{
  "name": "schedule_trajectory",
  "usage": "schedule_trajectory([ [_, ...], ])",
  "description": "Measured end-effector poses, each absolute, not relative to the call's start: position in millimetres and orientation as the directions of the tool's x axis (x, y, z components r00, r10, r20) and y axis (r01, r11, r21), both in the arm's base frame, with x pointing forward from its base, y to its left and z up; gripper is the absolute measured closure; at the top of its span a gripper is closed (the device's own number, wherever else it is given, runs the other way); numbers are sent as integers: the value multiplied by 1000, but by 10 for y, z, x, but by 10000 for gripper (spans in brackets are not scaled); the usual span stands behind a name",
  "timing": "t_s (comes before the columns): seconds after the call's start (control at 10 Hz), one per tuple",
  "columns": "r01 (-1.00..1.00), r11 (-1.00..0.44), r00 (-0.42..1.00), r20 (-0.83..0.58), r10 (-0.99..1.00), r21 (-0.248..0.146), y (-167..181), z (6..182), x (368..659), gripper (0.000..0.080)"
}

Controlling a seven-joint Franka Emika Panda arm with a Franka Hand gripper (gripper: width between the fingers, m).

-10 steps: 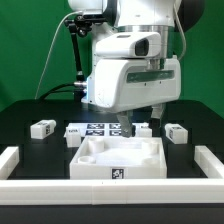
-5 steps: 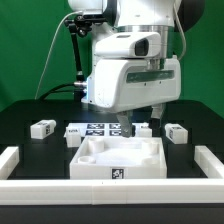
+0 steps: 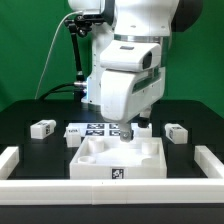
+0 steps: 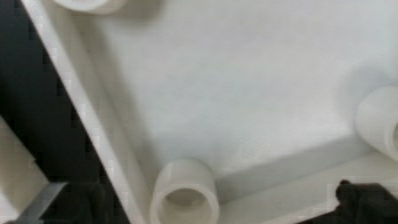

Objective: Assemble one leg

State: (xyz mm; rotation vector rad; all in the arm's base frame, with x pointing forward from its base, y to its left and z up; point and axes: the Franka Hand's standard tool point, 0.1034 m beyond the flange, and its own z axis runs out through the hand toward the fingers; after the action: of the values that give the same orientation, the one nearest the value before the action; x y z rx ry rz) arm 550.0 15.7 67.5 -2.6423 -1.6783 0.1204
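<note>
The gripper (image 4: pixel 201 200) hangs spread over the smooth white tray (image 3: pixel 95 168), its dark fingertips (image 4: pixel 365 195) well apart and pinching nothing. A chunky, tagged plastic leg (image 3: pixel 176 132) lies on the black table (image 3: pixel 38 150) at the exterior view's right.

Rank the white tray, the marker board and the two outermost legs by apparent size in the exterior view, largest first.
1. White tray, also nearest the camera.
2. Marker board, partly hidden by the arm.
3. Leg on the exterior view's left and leg on the exterior view's right: alike, not ranked.
</note>
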Motion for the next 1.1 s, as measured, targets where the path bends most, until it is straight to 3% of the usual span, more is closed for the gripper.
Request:
schedule_trajectory([
  [0.4,908,-416,414,-57,909,-44,146,683,5505,150],
  [0.5,927,-374,373,-42,927,-25,111,707,5484,150],
  [0.7,939,-345,344,-28,938,-8,92,674,5224,150],
  [1.1,948,-317,316,-28,948,-28,16,504,4868,150],
])
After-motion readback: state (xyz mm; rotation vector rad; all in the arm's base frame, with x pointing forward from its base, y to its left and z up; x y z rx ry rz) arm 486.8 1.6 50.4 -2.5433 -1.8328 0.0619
